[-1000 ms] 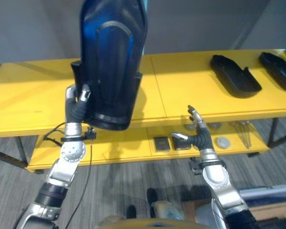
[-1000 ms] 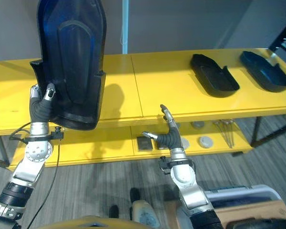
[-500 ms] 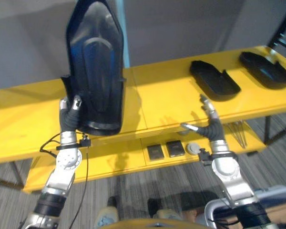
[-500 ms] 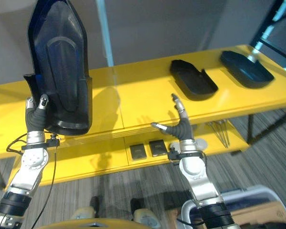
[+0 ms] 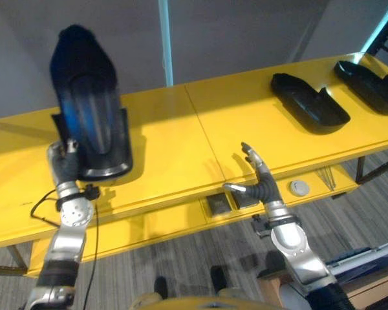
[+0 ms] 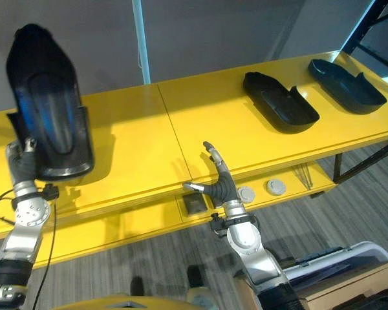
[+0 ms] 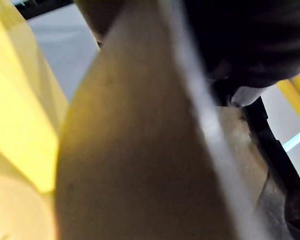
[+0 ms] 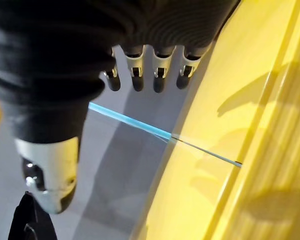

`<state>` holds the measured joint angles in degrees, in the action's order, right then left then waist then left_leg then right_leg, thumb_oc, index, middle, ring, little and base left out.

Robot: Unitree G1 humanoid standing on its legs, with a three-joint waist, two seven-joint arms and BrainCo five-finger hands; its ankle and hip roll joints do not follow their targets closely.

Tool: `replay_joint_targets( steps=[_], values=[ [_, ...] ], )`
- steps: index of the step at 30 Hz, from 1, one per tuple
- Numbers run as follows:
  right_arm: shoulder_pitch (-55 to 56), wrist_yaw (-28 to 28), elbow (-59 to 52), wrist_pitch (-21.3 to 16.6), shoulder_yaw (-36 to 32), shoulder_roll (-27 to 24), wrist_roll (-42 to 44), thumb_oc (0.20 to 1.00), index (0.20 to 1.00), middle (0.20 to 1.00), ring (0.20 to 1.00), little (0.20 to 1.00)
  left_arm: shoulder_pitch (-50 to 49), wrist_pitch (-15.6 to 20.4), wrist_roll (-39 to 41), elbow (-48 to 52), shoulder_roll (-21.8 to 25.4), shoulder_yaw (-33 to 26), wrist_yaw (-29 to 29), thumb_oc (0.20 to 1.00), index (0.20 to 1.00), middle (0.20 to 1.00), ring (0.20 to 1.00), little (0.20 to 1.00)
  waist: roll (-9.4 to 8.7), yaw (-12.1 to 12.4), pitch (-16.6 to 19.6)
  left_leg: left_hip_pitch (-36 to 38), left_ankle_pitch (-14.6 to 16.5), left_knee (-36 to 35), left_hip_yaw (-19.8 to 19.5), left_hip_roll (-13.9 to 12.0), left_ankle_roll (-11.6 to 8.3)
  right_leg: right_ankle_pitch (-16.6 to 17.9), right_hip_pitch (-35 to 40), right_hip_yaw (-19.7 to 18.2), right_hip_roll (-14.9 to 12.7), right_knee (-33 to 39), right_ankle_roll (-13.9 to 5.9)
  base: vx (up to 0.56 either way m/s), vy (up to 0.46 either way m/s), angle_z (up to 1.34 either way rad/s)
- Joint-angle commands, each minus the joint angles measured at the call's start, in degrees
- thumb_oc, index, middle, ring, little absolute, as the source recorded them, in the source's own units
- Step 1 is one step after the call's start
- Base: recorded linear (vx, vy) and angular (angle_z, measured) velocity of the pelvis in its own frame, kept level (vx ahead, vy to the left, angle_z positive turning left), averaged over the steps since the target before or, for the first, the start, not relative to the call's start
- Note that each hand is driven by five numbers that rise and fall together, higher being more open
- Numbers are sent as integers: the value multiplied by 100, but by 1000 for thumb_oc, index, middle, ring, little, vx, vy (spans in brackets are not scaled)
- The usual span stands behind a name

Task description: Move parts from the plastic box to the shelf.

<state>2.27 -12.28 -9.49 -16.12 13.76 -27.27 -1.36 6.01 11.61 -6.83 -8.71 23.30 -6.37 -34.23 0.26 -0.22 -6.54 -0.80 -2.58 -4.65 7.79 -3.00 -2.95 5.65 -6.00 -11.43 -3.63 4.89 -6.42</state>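
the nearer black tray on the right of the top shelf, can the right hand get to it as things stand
Probably yes. The right hand is open and holds nothing, hovering at the shelf's front edge, and only bare yellow surface lies between it and the nearer black tray. Whether the arm stretches that far can't be told.

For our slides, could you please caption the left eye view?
Left hand holds a black moulded part above the yellow shelf; right hand open.

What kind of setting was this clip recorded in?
Probably a workshop or parts store: a long yellow shelf bears moulded black parts, small hardware lies on its lower level, and the left hand holds another black part.
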Motion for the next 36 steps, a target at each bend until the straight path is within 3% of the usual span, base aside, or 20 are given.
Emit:
replay_joint_targets(
  steps=[1,10,23,25,26,27,36],
  values=[
    [-264,156,-395,-336,-133,-106,278,1000,1000,1000,1000,1000,571,185,-54,-184,373,200,-226,200,200,200,200,200,-114,-68,38,-10,529,210,85,-290,-303,-1246,290,43,-204,-598,-298,-67,-33,-5],
    [-631,175,-400,-368,246,-94,332,1000,1000,1000,1000,1000,941,73,235,-907,444,449,-220,200,200,200,200,200,-115,-115,-329,-412,302,64,133,-391,-383,-1091,-235,61,-37,-529,-301,-47,-29,-2],
    [-641,136,-267,-360,389,-90,300,1000,1000,1000,1000,1000,1394,-109,356,-1308,482,512,-401,200,200,200,200,200,-96,-171,-416,-455,284,43,257,-450,-398,-1036,-392,54,21,-532,-319,-5,-3,-2],
    [-620,140,-262,-365,385,-88,305,1000,1000,1000,1000,1000,1370,-122,367,-1266,466,484,-428,592,592,592,592,592,-93,-171,-402,-431,297,50,268,-450,-396,-1039,-390,53,29,-540,-318,3,-2,-3],
    [-615,137,-247,-362,383,-85,303,1000,1000,1000,1000,1000,1353,-125,367,-1257,450,466,-437,736,736,736,736,736,-93,-171,-393,-420,305,52,268,-449,-393,-1041,-383,54,31,-540,-315,0,0,0],
    [-614,128,-235,-359,382,-80,298,1000,1000,1000,1000,1000,1323,-127,367,-1230,432,451,-444,1000,1000,1000,1000,1000,-92,-168,-387,-405,310,52,272,-449,-391,-1042,-379,51,32,-540,-314,0,0,0],
    [-570,90,-220,-331,317,-58,312,1000,1000,1000,1000,1000,1188,-168,408,-1174,300,380,-478,1000,1000,1000,1000,1000,-78,-162,-267,-238,368,80,296,-435,-372,-1097,-237,40,36,-571,-309,6,0,-1]
  ],
)
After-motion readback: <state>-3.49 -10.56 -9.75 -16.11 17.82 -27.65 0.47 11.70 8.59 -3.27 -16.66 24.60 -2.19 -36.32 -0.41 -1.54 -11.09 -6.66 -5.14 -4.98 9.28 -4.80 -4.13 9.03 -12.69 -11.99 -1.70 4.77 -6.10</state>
